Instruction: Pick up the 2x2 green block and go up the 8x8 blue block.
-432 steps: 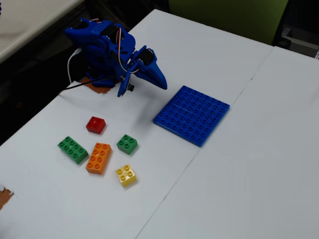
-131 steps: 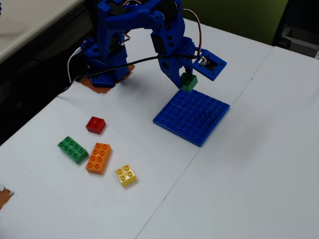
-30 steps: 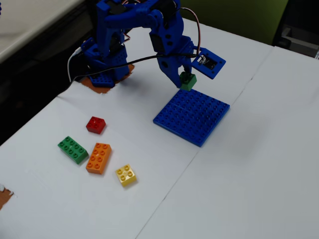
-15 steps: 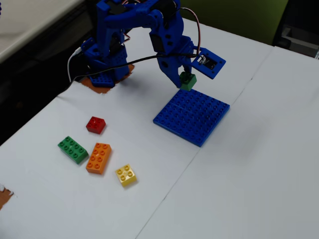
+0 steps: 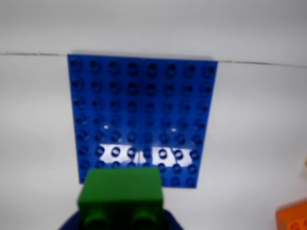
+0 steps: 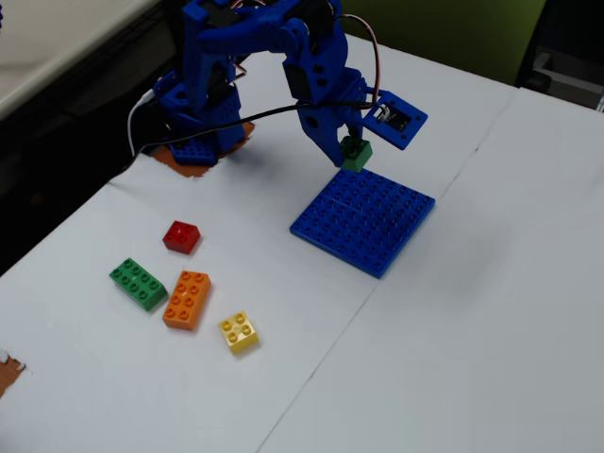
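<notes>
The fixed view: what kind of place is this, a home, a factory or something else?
Probably a hobby or lab desk for robot trials, not a factory: a small blue robot arm on a white table, toy bricks such as the 8x8 blue block, and a green chair behind.

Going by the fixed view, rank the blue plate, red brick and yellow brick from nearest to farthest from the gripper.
1. Blue plate: just below the gripper, which holds the green block.
2. Red brick: well off to the lower left.
3. Yellow brick: farthest, near the picture's bottom left.
</notes>
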